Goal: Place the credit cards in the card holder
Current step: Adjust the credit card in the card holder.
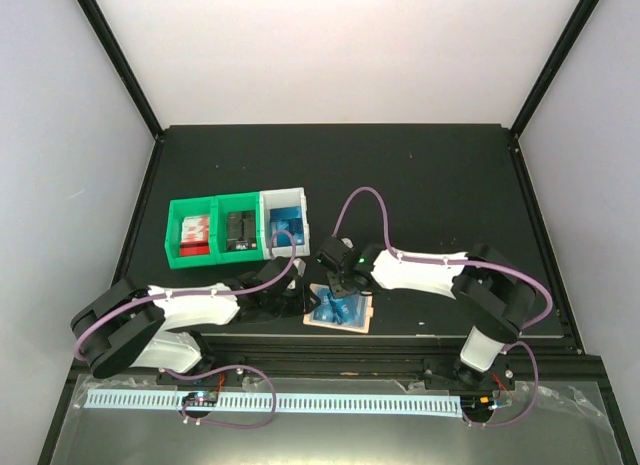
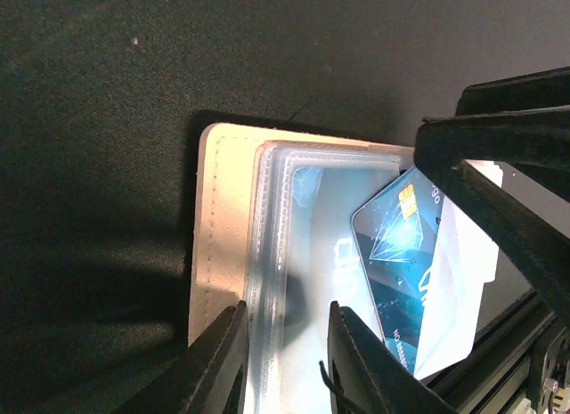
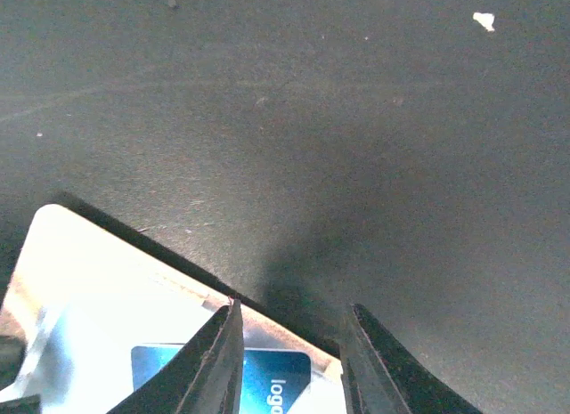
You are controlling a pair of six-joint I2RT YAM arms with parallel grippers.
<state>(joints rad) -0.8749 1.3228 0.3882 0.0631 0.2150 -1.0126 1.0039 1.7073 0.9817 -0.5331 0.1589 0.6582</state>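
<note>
The tan card holder (image 1: 312, 321) lies open near the table's front edge, with clear sleeves and blue credit cards (image 1: 338, 310) on it. In the left wrist view one blue card (image 2: 403, 254) lies slanted over the sleeves of the holder (image 2: 223, 218). My left gripper (image 2: 285, 356) is open, its fingers straddling the ridged edge of the clear sleeves. It sits at the holder's left side (image 1: 297, 297). My right gripper (image 1: 338, 285) is open over the holder's far corner (image 3: 80, 254). One of its fingers covers part of a blue card (image 3: 276, 378).
Two green bins (image 1: 215, 230) and a white bin (image 1: 285, 223) stand in a row behind the holder. The white bin holds more blue pieces. The right arm's black fingers (image 2: 499, 165) cross the right side of the left wrist view. A metal rail runs along the front edge (image 1: 400, 360).
</note>
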